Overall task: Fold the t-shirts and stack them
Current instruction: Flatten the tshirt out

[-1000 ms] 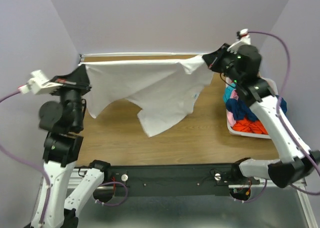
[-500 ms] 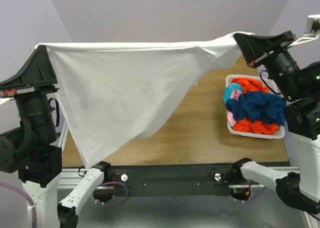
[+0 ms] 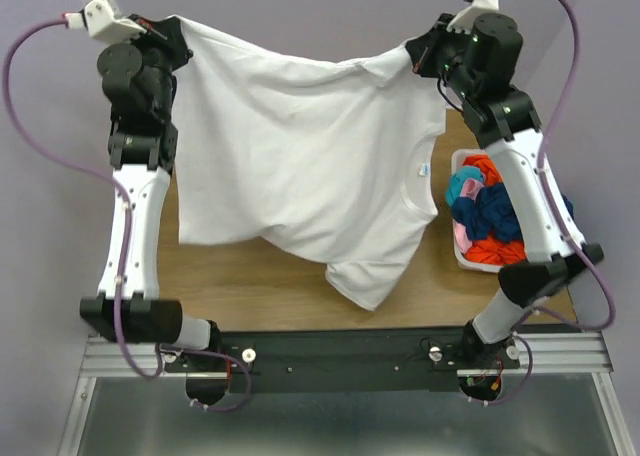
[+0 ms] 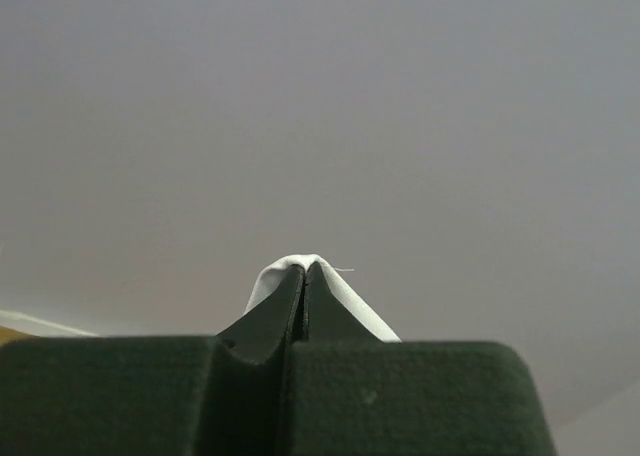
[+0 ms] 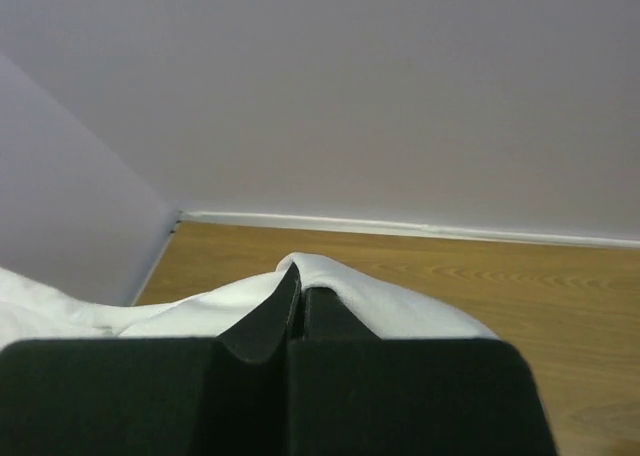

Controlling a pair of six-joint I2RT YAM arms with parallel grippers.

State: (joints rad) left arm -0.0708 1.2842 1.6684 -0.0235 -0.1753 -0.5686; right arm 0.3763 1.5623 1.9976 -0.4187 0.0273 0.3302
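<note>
White soft cloth t-shirt (image 3: 310, 166) hangs stretched between left pincer (image 3: 172, 28) and right pincer (image 3: 418, 56), long axis running arm to arm, seemingly clear of the wooden tabletop (image 3: 240, 274). Each pincer is pressed shut on an edge; wrist views show only those clamped folds, the overhead alone the drape

No legible text, number or brand was found in any view. Only candidate: a small blue label (image 3: 424, 170) at the neck of the white shirt (image 3: 300, 166), top view. Its print was too small to read.
</note>
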